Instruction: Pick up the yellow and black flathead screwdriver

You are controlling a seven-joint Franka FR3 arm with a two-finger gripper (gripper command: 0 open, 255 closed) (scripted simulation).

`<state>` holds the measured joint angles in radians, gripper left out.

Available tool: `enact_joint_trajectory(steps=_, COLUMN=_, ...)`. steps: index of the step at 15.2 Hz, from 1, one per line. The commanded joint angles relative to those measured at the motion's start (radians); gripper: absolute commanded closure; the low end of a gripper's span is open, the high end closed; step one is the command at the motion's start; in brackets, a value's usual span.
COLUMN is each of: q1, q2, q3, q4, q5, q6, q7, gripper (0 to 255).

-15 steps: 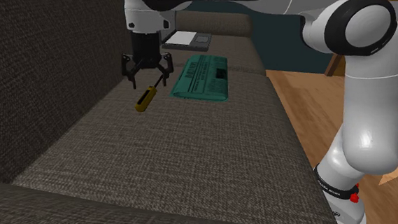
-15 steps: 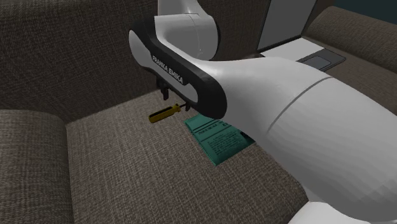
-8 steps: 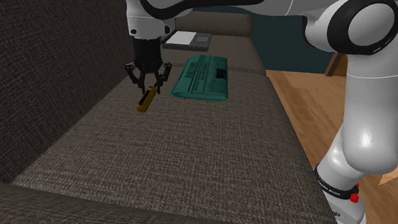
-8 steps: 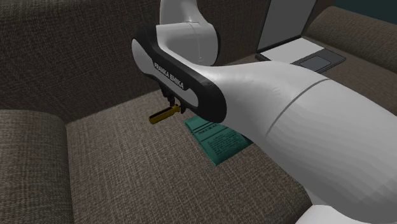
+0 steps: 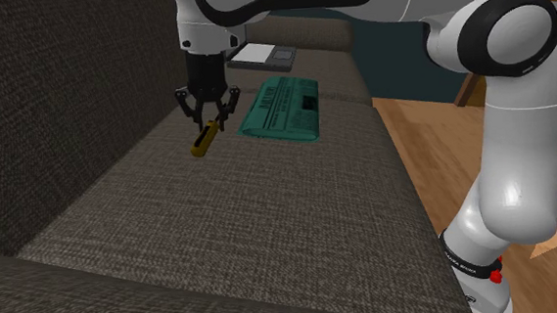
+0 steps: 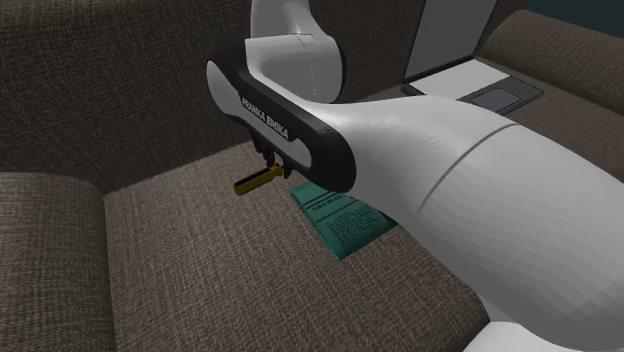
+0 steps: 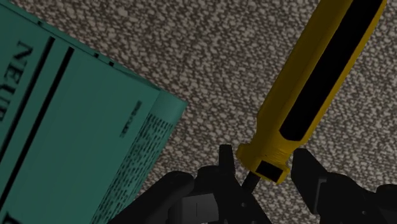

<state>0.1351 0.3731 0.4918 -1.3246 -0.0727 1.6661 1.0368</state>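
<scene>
The yellow and black screwdriver (image 5: 204, 140) lies flat on the dark woven sofa seat (image 5: 250, 211). It is in the far part of the cushion in the shoulder view, nearer the seat's back edge, where the backrest (image 5: 58, 103) rises, than its front edge. In the wrist view its handle (image 7: 312, 83) shows yellow with a long black inset strip. The collar end, where the dark shaft starts, sits right between the jaws.

The jaws are lowered over that shaft end and closed in on it. One side presses the yellow collar and the other stands hard against the black shaft, so they grip the screwdriver while it rests on the fabric.

Just beside the screwdriver, toward the seat's front edge, lies a folded teal newspaper (image 5: 284, 109), apart from the tool. In the wrist view its black headline (image 7: 19, 76) starts with the letters "NEU" and the rest is cut off. The columns of small print under it cannot be read.

In the second exterior view the white arm (image 6: 440, 170) crosses the scene. Its black band carries white lettering (image 6: 262, 112) that reads "FRANKA EMIKA".

At the seat's far end a flat white thing with a dark grey panel (image 5: 261, 54) rests on the seat in front of the raised sofa arm. Wooden floor (image 5: 433, 152) runs along the seat's front edge.
</scene>
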Motion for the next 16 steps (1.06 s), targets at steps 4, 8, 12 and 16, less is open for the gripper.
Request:
enact_joint_trajectory(steps=4, q1=0.013, q2=0.017, q3=0.001, q4=0.081, q5=-0.006, q6=-0.068, q7=0.005, gripper=255)
enact_joint_trajectory(steps=8, q1=0.028, q2=0.038, q3=0.002, q4=0.167, q5=-0.016, q6=-0.134, q7=0.011, gripper=255)
enact_joint_trajectory(steps=12, q1=0.049, q2=0.069, q3=0.001, q4=0.270, q5=-0.029, q6=-0.206, q7=0.018, gripper=255)
enact_joint_trajectory(steps=16, q1=0.064, q2=0.091, q3=0.000, q4=0.335, q5=-0.039, q6=-0.249, q7=0.022, gripper=255)
